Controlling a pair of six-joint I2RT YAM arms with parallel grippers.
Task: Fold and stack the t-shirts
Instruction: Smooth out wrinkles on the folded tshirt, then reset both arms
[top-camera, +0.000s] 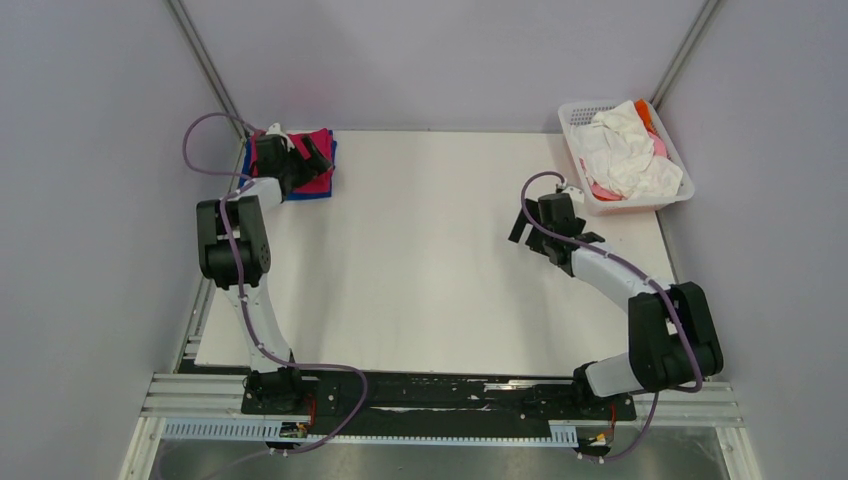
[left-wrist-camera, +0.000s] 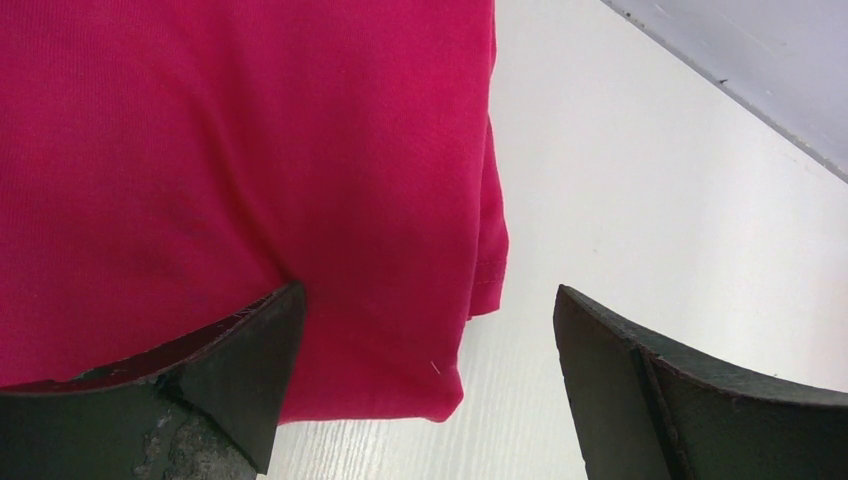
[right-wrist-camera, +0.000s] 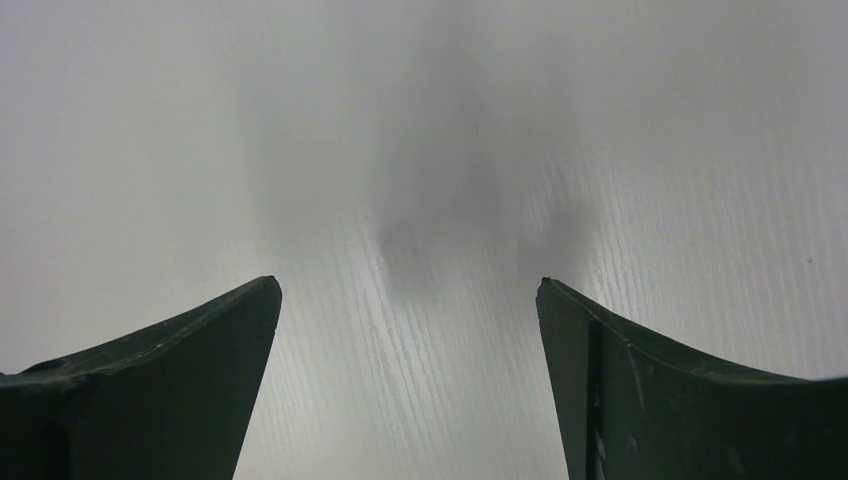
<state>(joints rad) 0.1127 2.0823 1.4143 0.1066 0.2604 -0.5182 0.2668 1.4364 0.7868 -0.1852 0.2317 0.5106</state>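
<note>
A folded magenta-red t-shirt lies on a folded royal-blue t-shirt at the table's back left corner. My left gripper hovers over this stack. In the left wrist view the left gripper is open, its left finger over the magenta shirt and the shirt's corner between the jaws. My right gripper is open and empty above bare table at the right; the right wrist view shows the gripper with only tabletop between the jaws. White, pink and orange shirts lie crumpled in a basket.
The white lattice basket stands at the back right corner of the white table. Grey walls close the back and both sides. The arm bases sit on a black rail at the near edge.
</note>
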